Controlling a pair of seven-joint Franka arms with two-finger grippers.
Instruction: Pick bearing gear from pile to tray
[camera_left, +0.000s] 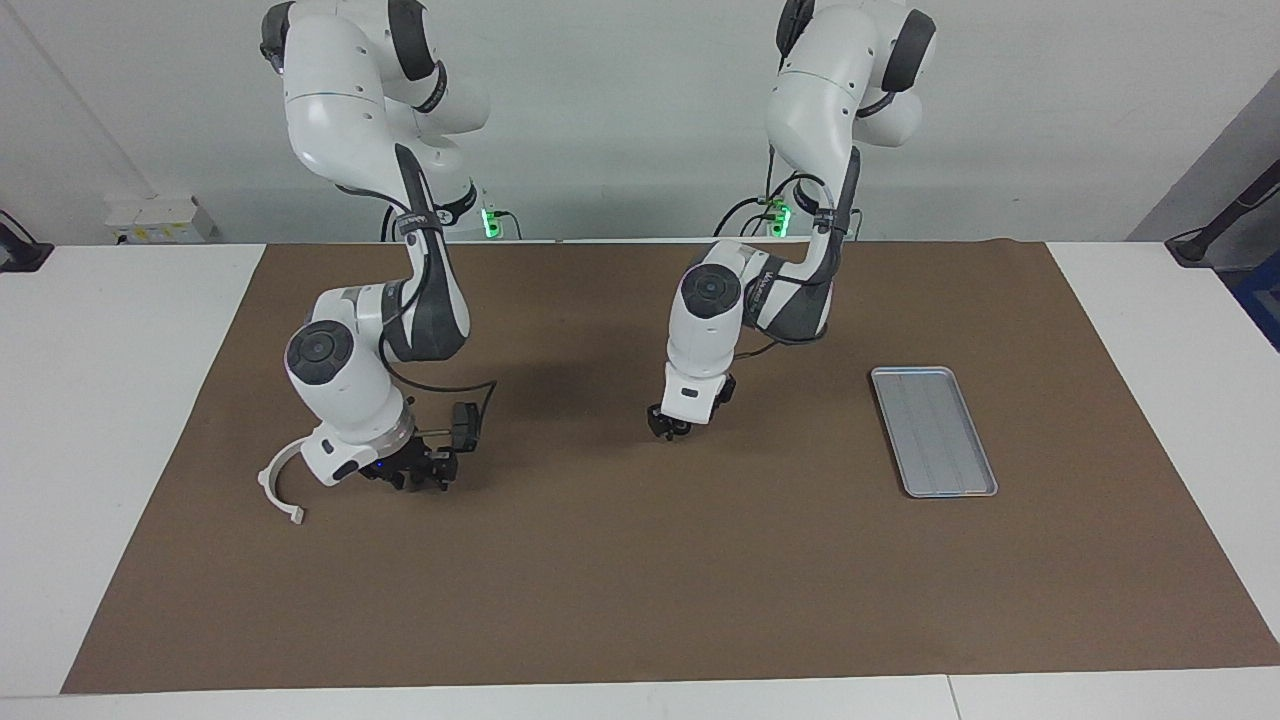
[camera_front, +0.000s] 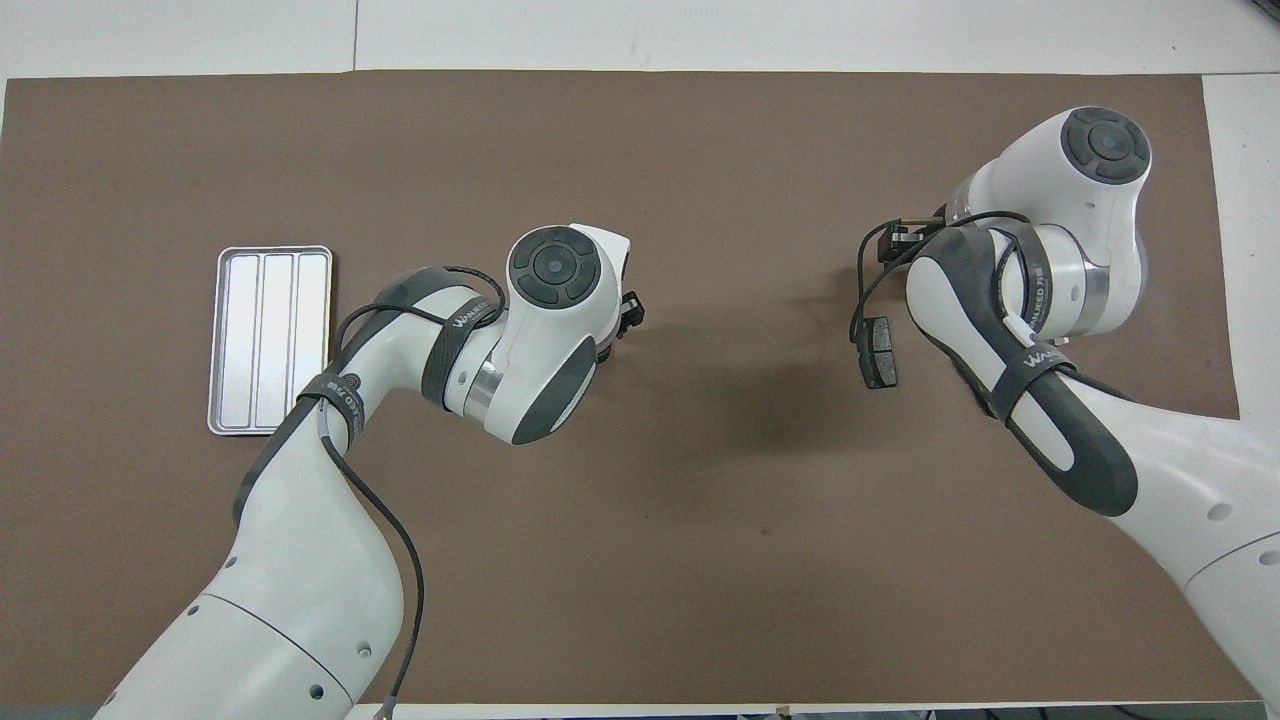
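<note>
The pile lies toward the right arm's end of the brown mat: a white half-ring bracket (camera_left: 275, 487) and a dark brake pad (camera_left: 463, 428) (camera_front: 878, 351). My right gripper (camera_left: 418, 474) (camera_front: 893, 240) hangs low over the mat between them, its fingers apart, with nothing seen in them. My left gripper (camera_left: 664, 424) (camera_front: 627, 313) is down at the mat near the table's middle. The bearing gear is hidden under that hand in both views. The light-grey ribbed tray (camera_left: 934, 431) (camera_front: 270, 340) sits empty toward the left arm's end.
A black cable loops from the right wrist past the brake pad. White table surface borders the mat at both ends.
</note>
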